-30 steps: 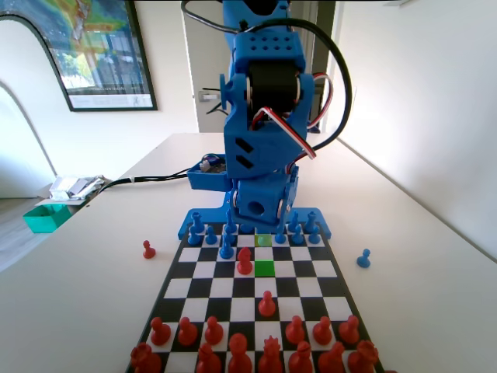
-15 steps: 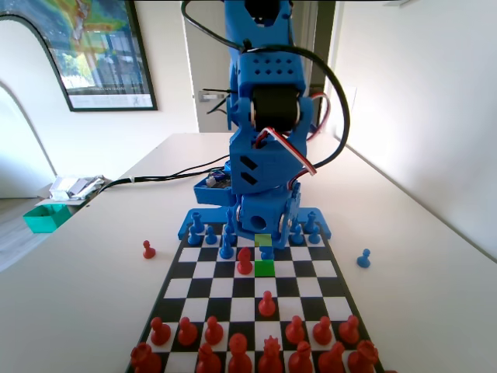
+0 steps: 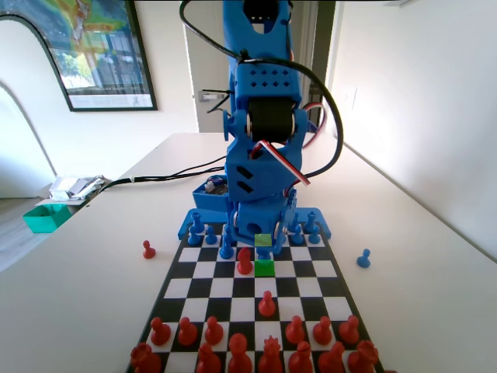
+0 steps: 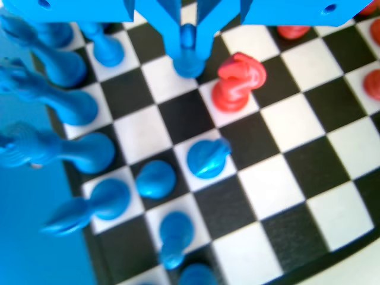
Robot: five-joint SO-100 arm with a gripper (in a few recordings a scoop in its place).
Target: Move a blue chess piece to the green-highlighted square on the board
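We see the gripper [image 4: 189,44] pinching the blue chess piece [image 4: 189,59] between its jaws, low over the board [image 3: 311,287], beside the green-highlighted square [image 3: 265,267]

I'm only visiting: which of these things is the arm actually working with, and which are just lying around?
Part of the job:
- gripper, closed round the blue chess piece
- the green-highlighted square
- the board

Just lying about:
- red pawn and spare blue pawn, off the board on the table
- green box
- framed poster
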